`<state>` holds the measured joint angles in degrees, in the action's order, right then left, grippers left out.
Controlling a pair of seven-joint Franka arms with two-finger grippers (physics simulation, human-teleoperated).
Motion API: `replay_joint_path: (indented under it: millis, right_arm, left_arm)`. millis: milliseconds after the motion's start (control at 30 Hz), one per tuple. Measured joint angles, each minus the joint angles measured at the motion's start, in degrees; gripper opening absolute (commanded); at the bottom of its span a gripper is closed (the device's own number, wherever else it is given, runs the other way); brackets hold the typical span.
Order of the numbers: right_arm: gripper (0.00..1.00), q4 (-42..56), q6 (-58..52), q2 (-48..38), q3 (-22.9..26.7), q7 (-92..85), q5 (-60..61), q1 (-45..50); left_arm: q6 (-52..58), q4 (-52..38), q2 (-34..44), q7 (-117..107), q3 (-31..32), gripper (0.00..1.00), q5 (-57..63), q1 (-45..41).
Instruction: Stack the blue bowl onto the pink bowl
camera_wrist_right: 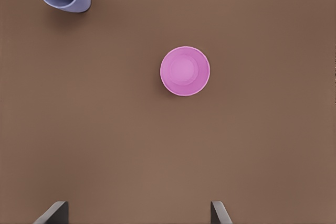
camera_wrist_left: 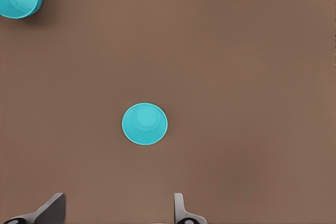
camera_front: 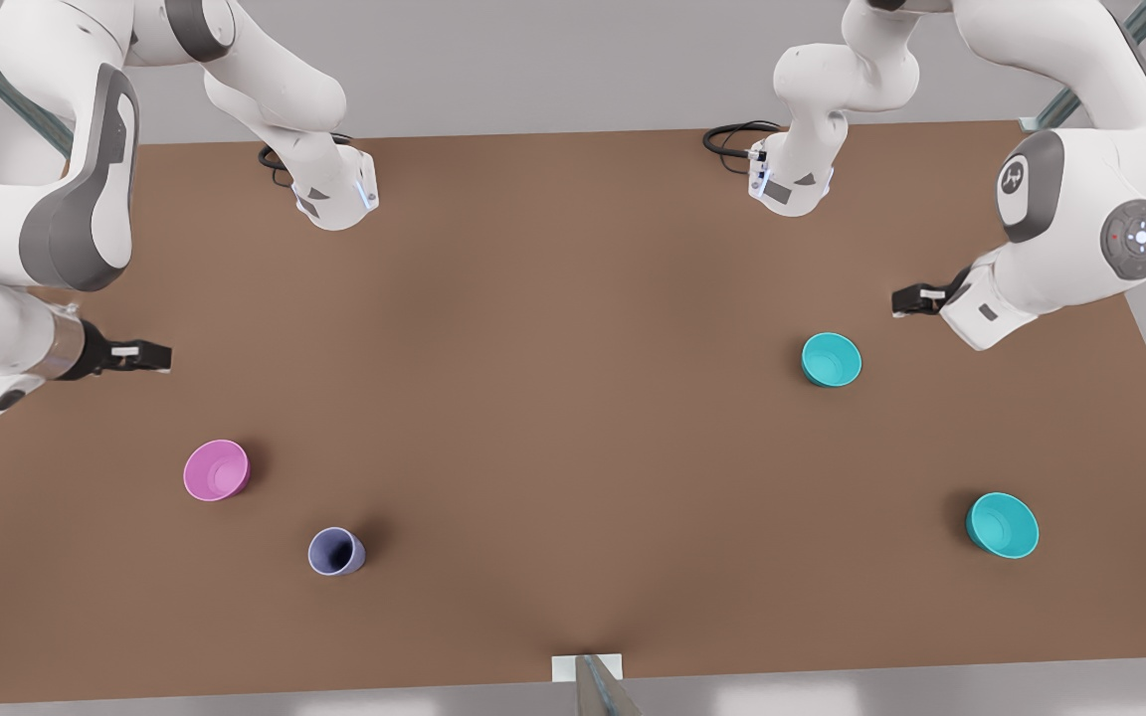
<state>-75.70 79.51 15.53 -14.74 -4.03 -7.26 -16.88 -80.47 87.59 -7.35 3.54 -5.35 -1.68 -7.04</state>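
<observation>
Blue bowl (camera_front: 831,359) stands upright, mouth up, on the brown bench (camera_front: 573,298), on the front view's right and well apart from the pink bowl (camera_front: 216,469), which stands on the front view's left. Nothing is stacked yet.

The bench carries four small vessels, each standing alone.

The left gripper (camera_front: 899,301) hangs above the bench on the front view's right, just beside the blue bowl and off it. In the left wrist view its fingers (camera_wrist_left: 52,211) are spread wide with nothing between them, and the blue bowl (camera_wrist_left: 144,124) lies on bare bench ahead of them.

The right gripper (camera_front: 163,355) hovers on the front view's left, near the pink bowl and clear of it. Its fingers (camera_wrist_right: 55,212) are likewise spread and empty, with the pink bowl (camera_wrist_right: 185,71) ahead of them.

A slightly wider teal bowl (camera_front: 1002,525) stands toward the near edge on the front view's right, apart from the blue bowl.

A smaller lavender-blue cup (camera_front: 336,551) stands near the pink bowl, not touching it.
</observation>
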Motion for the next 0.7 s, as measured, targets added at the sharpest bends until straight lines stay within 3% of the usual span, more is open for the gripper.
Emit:
replay_joint_path:
  millis: [167,300,433,700]
  right_arm:
    - [1.00,0.58,3.43,2.33,-0.16,-0.69,-2.12,0.18]
    - [1.00,0.89,11.23,17.49,-0.01,-1.81,-5.94,-6.71]
    - [1.00,0.91,20.72,25.55,-0.07,-2.74,-7.33,-10.44]
    - [1.00,-4.45,32.10,28.43,-0.68,-3.85,-6.29,-11.32]
  left_arm:
    - [-2.18,0.06,0.03,0.44,0.00,1.00,-0.01,0.00]
    - [-2.69,0.08,0.00,0.71,0.00,1.00,-0.02,0.01]
    - [-2.84,0.09,-0.04,0.93,0.00,1.00,-0.02,0.01]
    - [-2.94,0.08,-0.09,1.25,0.00,1.00,-0.02,0.01]
